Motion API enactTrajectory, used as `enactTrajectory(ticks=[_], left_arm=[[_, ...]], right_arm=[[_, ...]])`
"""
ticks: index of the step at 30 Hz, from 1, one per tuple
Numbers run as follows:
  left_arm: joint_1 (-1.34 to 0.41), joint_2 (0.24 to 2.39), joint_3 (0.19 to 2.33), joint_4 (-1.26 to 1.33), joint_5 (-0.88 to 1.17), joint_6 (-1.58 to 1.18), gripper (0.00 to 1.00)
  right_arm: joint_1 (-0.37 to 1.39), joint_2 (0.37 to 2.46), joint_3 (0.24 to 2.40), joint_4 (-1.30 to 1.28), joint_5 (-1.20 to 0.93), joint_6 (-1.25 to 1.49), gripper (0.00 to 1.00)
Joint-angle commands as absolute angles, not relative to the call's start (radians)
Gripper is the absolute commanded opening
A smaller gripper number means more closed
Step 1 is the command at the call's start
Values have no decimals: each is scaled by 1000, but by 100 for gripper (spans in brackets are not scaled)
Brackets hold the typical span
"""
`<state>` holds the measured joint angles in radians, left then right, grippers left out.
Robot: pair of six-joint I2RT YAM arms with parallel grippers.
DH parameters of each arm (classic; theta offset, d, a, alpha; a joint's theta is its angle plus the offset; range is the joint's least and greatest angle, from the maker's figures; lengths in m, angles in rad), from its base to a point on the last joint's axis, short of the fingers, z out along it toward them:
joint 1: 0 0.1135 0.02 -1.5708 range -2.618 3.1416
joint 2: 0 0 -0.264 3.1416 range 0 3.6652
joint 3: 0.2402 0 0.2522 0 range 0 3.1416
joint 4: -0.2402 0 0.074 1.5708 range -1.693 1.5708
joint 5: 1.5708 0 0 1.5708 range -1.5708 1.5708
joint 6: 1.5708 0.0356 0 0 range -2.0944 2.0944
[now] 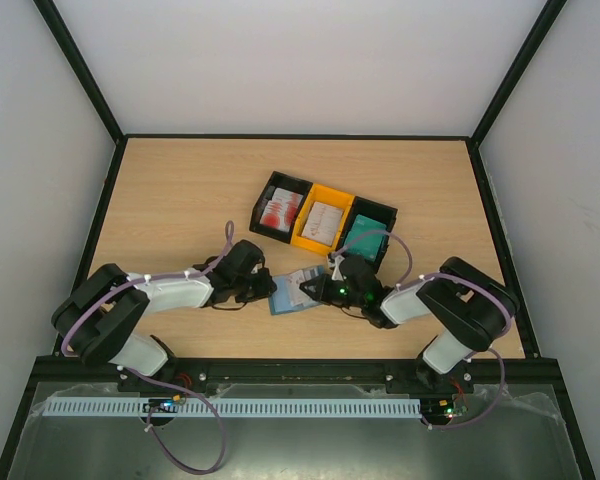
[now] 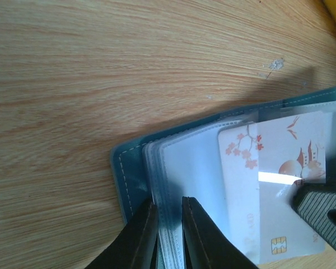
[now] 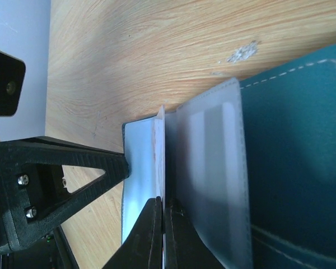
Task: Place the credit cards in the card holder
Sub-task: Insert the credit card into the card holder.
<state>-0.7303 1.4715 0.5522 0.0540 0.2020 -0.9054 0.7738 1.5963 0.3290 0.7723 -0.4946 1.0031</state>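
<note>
We see the card holder (image 1: 292,292) open on the bench (image 1: 180,200), just near of three bins (image 1: 332,192).
Our left pincer (image 2: 169,204) pinches its clear sleeves (image 2: 190,168); our right pincer (image 3: 164,210) clamps a red-and-white card (image 2: 241,185).

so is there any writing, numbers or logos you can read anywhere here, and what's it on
None can be read for certain.
White card at the card holder: small print beside its gold chip, too blurred to read; otherwise only blossom and pagoda artwork.
Cards in the bins: too small to read.
</note>
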Motion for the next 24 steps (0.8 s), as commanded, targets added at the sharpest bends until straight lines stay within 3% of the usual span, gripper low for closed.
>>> enactTrajectory(ticks=[1, 9, 14, 19, 24], left_arm=[[-749, 1480, 520, 37, 215, -914, 15], [-753, 1465, 505, 49, 219, -920, 17], [-753, 1423, 502, 37, 220, -927, 22], [-753, 1378, 523, 28, 284, -935, 41], [-755, 1345, 514, 29, 319, -949, 45]], right_arm=[[821, 1616, 313, 785, -467, 1015, 2], [867, 1614, 334, 758, -413, 1020, 7], [870, 1517, 335, 657, -323, 1010, 30], [872, 1449, 402, 417, -284, 946, 42], [873, 1418, 442, 259, -260, 897, 49]])
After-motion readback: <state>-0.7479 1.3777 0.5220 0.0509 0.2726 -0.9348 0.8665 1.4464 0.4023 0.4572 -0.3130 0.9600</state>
